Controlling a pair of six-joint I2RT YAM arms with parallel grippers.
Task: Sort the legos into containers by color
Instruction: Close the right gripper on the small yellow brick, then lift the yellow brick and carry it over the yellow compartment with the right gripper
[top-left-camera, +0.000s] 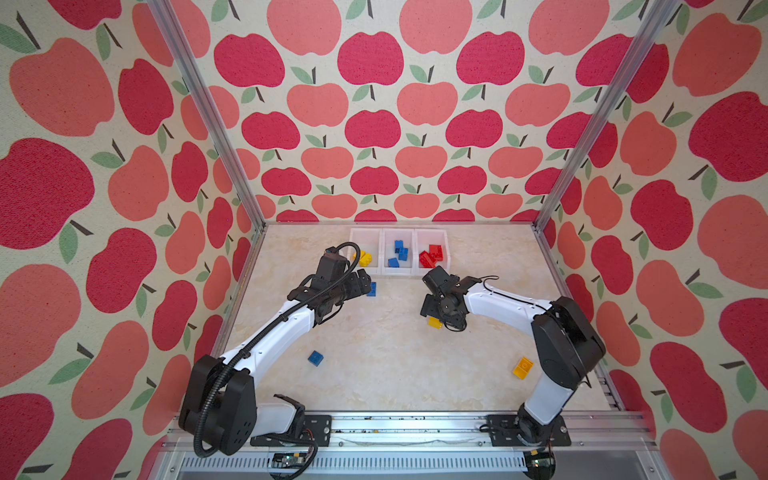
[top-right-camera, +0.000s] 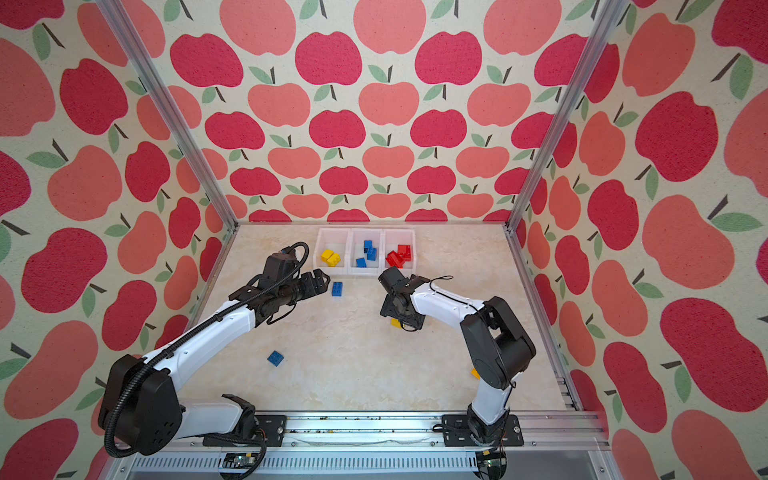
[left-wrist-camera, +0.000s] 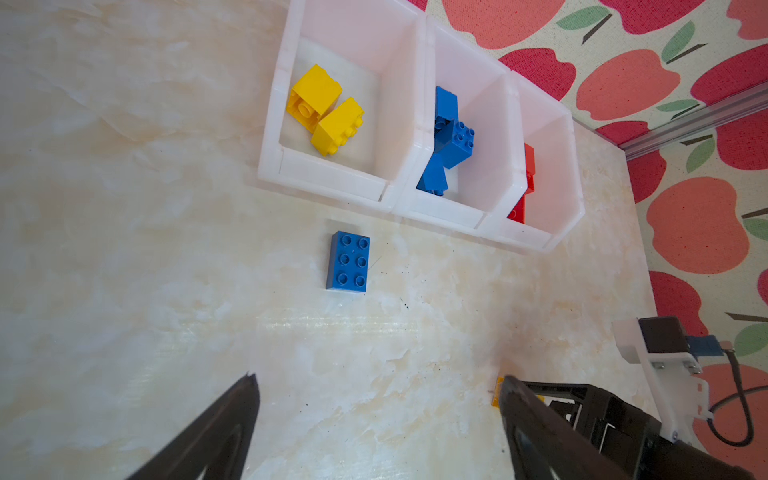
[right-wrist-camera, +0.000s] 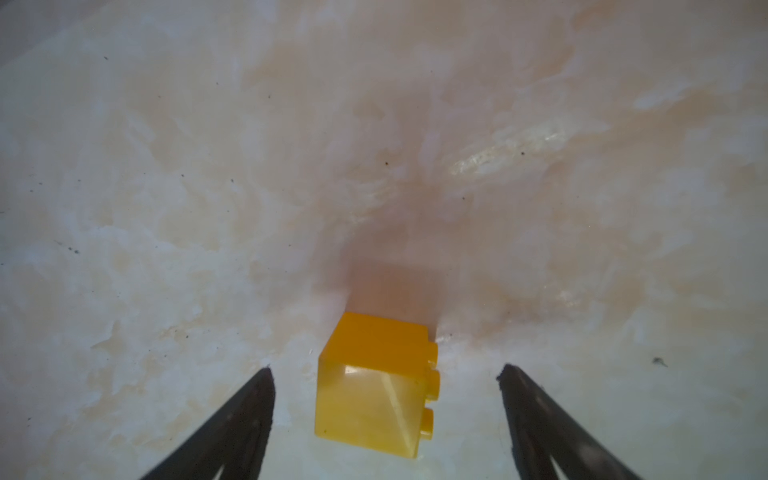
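Four legos (top-left-camera: 316, 358) loose on table (top-left-camera: 395, 374), mid-pick on tipped yellow brick (right-wrist-camera: 374, 386) between jaws of wide-open, empty right gripper (right-wrist-camera: 386, 367), likely needing squeeze, lift, carry to yellow bin (left-wrist-camera: 324, 176), with left gripper (left-wrist-camera: 378, 376) open, empty, short of blue brick (left-wrist-camera: 348, 261)

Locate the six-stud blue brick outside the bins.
In both top views the blue brick lies left of centre, just before the yellow-brick bin, by the left claw.
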